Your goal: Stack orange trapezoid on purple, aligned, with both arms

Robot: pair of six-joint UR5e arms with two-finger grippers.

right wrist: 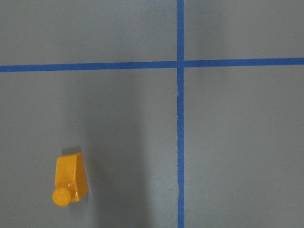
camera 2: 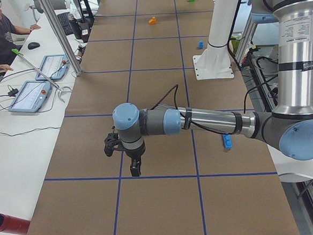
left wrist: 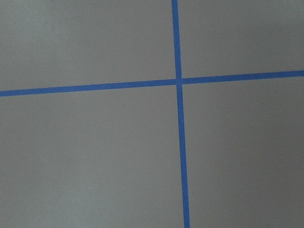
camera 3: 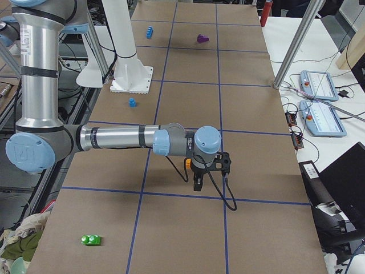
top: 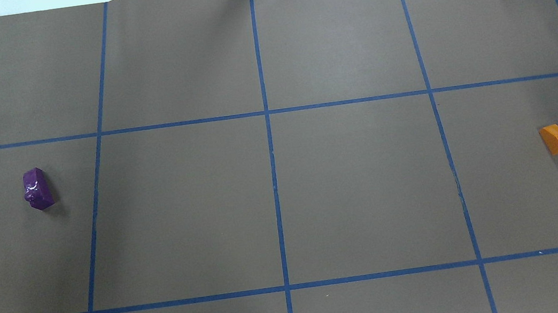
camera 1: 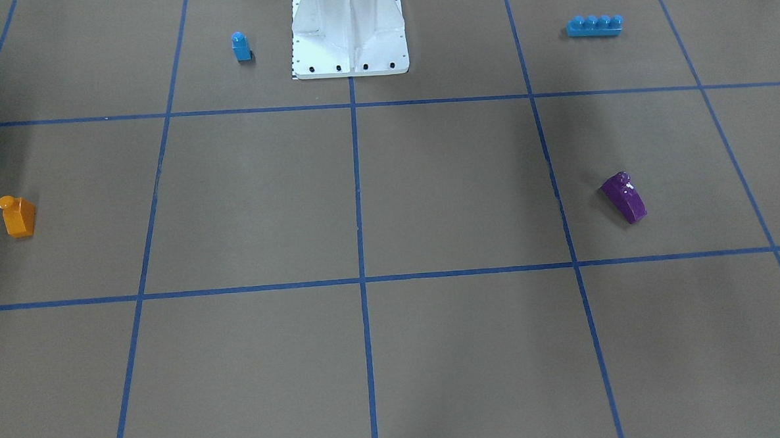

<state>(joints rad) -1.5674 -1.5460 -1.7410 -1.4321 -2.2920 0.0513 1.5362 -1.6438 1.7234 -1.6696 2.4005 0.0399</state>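
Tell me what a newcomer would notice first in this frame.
Two bright bricks on the brown table, gridded with blue tape: the orange trapezoid far on the robot's right, the purple far on its left, wide apart. In the side views the right gripper hangs well above the table, close to the orange trapezoid, and the left gripper hangs high above bare table.

The blue-taped worktop bears the orange trapezoid near the right hand, the purple well apart from it
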